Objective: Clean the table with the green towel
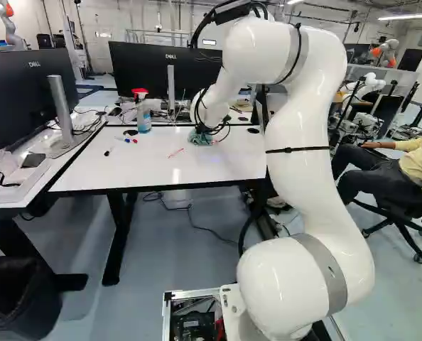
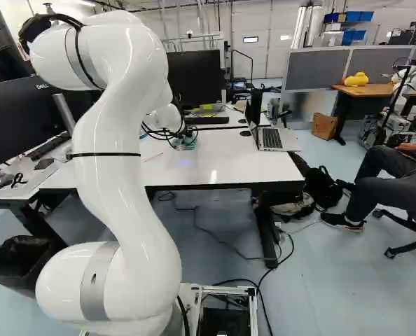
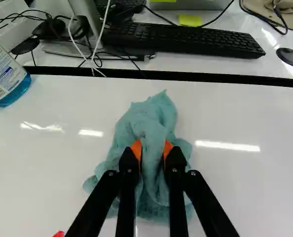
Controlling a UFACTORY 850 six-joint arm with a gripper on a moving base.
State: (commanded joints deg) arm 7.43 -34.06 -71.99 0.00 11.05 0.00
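At the far part of the white table (image 1: 126,167), my gripper (image 1: 205,131) points down onto the green towel (image 1: 199,139). In the wrist view the gripper (image 3: 152,150) has its two orange-padded fingers pressed on a bunched fold of the towel (image 3: 154,118), one from each side. The rest of the towel spreads crumpled on the tabletop around and ahead of the fingertips. A red ink streak is on the table near the towel.
A spray bottle (image 1: 143,114) stands near the table's far edge, with several markers (image 1: 128,140) close by. Beyond the edge are a keyboard (image 3: 181,39), cables and a monitor (image 1: 154,74). A laptop (image 2: 269,133) stands farther right. Another robot (image 1: 367,87) stands beyond.
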